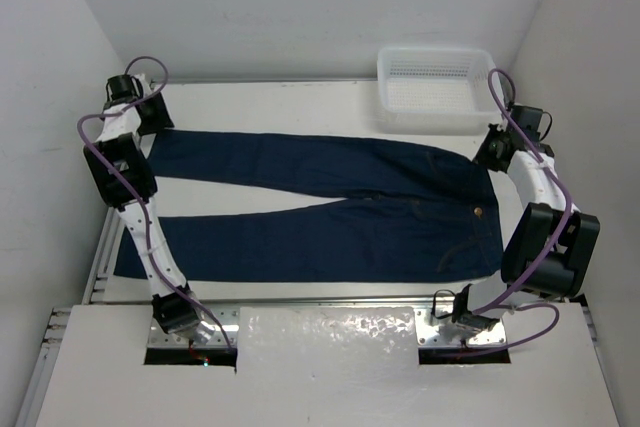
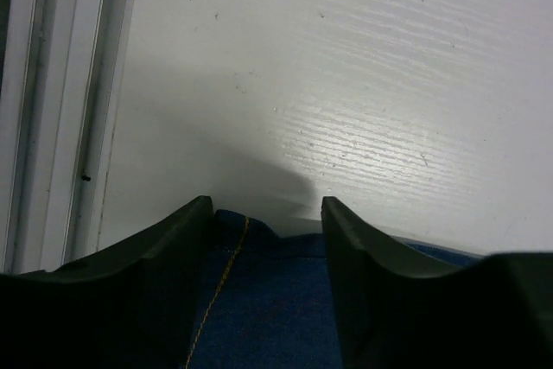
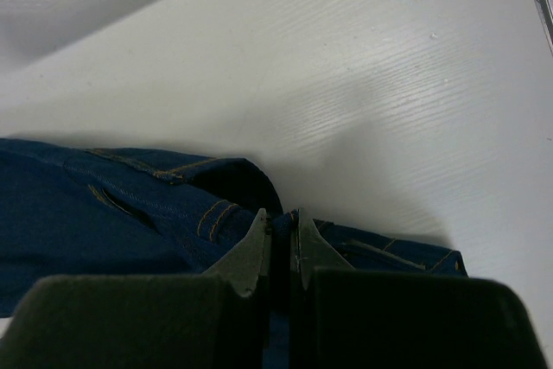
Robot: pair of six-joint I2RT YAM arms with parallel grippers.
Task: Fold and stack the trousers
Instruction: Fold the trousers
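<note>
basket of white plastic mesh stands at the far right corner of the tabletop, its perforated floor in plain sight; the trousers lie outside it, spread flat across the tabletop, waist to the right and both legs running left; a thin strip of white surface parts the waist from the basket; the tabletop is white and faintly ridged, closed in by plain white walls at the left, back and right; the left gripper sits at the hem of the far leg, fingers spread with the orange-stitched hem corner between them; the right gripper is pressed together, pinching the far corner of the waistband; the near leg's hem reaches the left edge, where a pale metal rail runs; a band of bare tabletop lies between the far leg and the back wall, a narrower one along the near edge.
</note>
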